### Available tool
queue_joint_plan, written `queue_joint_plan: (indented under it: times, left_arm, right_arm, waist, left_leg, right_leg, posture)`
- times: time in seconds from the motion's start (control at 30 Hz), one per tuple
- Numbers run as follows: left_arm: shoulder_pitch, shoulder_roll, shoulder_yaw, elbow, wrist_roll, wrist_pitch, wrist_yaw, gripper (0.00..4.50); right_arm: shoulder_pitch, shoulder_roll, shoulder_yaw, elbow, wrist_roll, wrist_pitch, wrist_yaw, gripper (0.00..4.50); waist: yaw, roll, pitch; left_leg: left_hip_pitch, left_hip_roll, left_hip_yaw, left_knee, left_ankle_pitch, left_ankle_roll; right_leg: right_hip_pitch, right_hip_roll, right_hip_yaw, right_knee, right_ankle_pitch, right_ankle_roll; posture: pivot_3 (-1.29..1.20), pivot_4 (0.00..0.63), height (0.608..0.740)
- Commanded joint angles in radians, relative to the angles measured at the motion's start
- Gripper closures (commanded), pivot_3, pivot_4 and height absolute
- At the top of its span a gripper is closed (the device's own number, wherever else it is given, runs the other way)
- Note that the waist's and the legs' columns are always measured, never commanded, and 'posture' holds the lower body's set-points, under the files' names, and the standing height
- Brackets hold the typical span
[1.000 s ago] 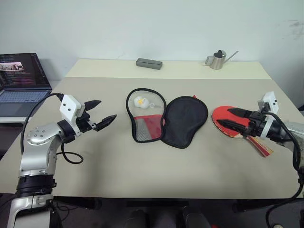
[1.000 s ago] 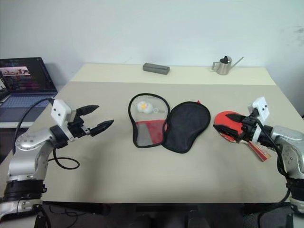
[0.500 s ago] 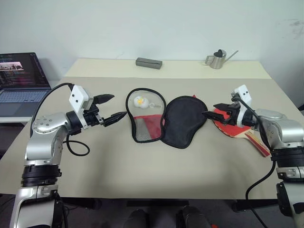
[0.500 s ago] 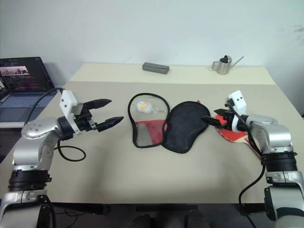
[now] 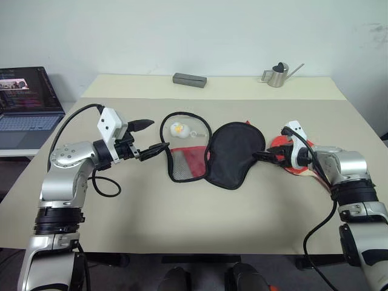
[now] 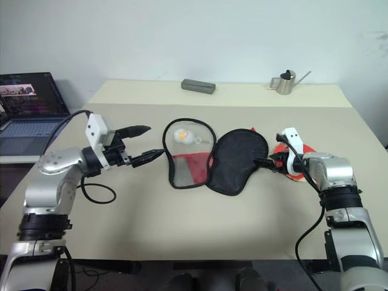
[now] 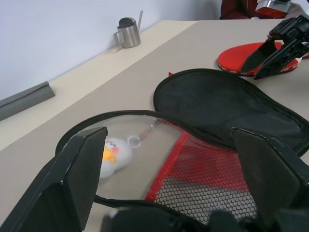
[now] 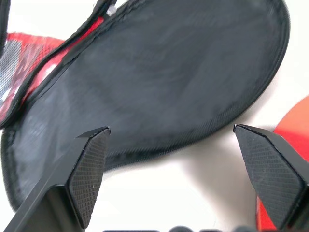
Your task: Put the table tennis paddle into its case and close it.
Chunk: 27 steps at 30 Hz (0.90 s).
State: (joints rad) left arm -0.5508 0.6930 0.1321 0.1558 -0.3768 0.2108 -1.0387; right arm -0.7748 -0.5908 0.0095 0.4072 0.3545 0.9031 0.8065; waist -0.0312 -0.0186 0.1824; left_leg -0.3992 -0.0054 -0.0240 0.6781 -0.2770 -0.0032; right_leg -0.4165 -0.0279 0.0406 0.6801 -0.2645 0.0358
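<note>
At the counter's [image 5: 182, 224] left edge we see an open laptop [image 5: 27, 100], its screen text too small to read. Just inside it, our left hand [image 5: 151, 138] has swung in from the left edge toward the middle over the past second; its two black fingers stand spread wide and hold nothing, their tips just short of the case's left rim.

The case [image 5: 209, 151] lies unzipped and splayed flat at the counter's centre: the left half shows grey mesh and red lining with a small white-yellow charm [image 5: 177, 128] resting inside near the far rim, and the right half lies as a plain black panel. We can read no logo or lettering on it from here.

To its right, our right hand [image 5: 264, 155] has come off the paddle and moved in to the case's right rim, fingers likewise spread and empty, tips close to the black panel's edge; whether they touch it we cannot tell. The table tennis paddle [image 5: 303, 159] lies flat near the counter's right edge, red face up, partly hidden behind that wrist, and not in the case.

Along the far edge sit a grey bar [image 5: 189, 79] and a small metal watering can [image 5: 279, 75].

We judge the insertion not yet begun: both hands now converge on the open case, seemingly to steady or reposition it before the paddle is fetched.
</note>
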Motion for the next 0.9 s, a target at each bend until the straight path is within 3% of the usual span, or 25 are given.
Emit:
queue_joint_plan:
  times: [0.03,0.7,0.8,0.9]
  left_arm:
    - [-0.03,-0.002,-0.002,-0.009,-0.002,-0.022,-0.007,0.0]
    - [-0.062,-0.013,-0.025,0.034,0.014,-0.055,-0.017,0.0]
    - [-0.062,-0.012,-0.027,0.036,0.015,-0.059,-0.017,0.0]
    - [-0.062,-0.012,-0.027,0.036,0.016,-0.06,-0.017,0.0]
  right_arm:
    - [0.013,-0.001,-0.033,-0.07,0.024,0.043,-0.013,0.01]
    - [-0.013,0.11,-0.099,0.009,0.024,0.067,-0.157,0.01]
    - [-0.027,0.121,-0.098,0.031,0.014,0.043,-0.169,0.59]
    - [-0.033,0.122,-0.089,0.043,0.002,0.023,-0.17,1.57]
  waist:
    - [0.0,0.0,0.0]
    - [-0.002,0.0,0.0]
    - [-0.002,0.0,0.0]
    - [-0.002,0.0,0.0]
  left_leg:
    - [0.0,0.0,0.0,0.0,0.0,0.0]
    - [0.001,0.0,0.0,0.0,0.0,0.0]
    - [0.001,0.0,0.0,0.0,0.0,0.0]
    - [0.001,0.0,0.0,0.0,0.0,0.0]
  right_leg:
    - [0.0,0.0,0.0,0.0,0.0,0.0]
    - [0.001,0.0,0.0,0.001,0.0,0.0]
    - [0.001,0.0,0.0,0.001,0.0,0.0]
    - [0.001,0.0,0.0,0.001,0.0,0.0]
  posture:
    - [0.0,0.15,0.74]
    - [0.0,0.15,0.74]
    - [0.0,0.15,0.74]
    - [0.0,0.15,0.74]
